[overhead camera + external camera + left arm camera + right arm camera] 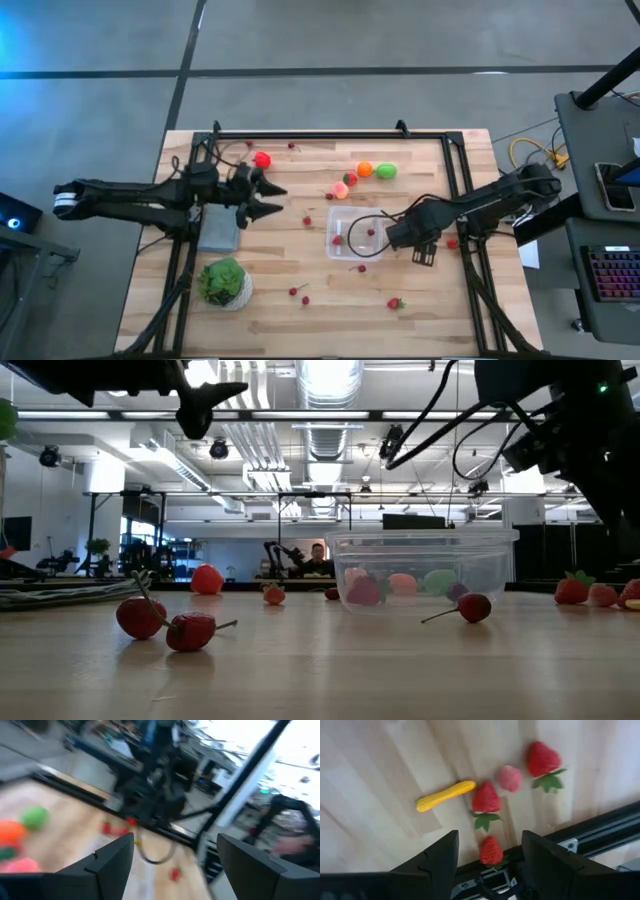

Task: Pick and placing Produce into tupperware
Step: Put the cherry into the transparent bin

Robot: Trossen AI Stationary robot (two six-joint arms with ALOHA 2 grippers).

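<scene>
**Ana:** Two glossy red berries with thin stems lie closest in the low view, on the pale wood-grain desk. Beyond them stands the tupperware, clear plastic with a lipped rim. Another stemmed berry lies just beside it.

**Ben:** Anything in it?

**Ana:** Pink and green blurs show through its walls. Whether they sit inside or behind, I cannot tell.

**Ben:** And from above?

**Ana:** The tupperware is a rounded square with small red specks inside its outline. The right claw hangs just beside it on the right arm's side. The left claw is well apart from it on the other side, over a flat grey slab. Beyond the tupperware lie a smooth orange lump, a bright green one and a peach-pink one.

**Ben:** Left wrist?

**Ana:** Its dark angular fingers stand apart with nothing between them.

**Ben:** Right wrist?

**Ana:** Those fingers are also spread and empty. Past them are a curved yellow piece, dimpled strawberries with leafy caps, and a round pink lump. The tupperware is out of this view.
</scene>
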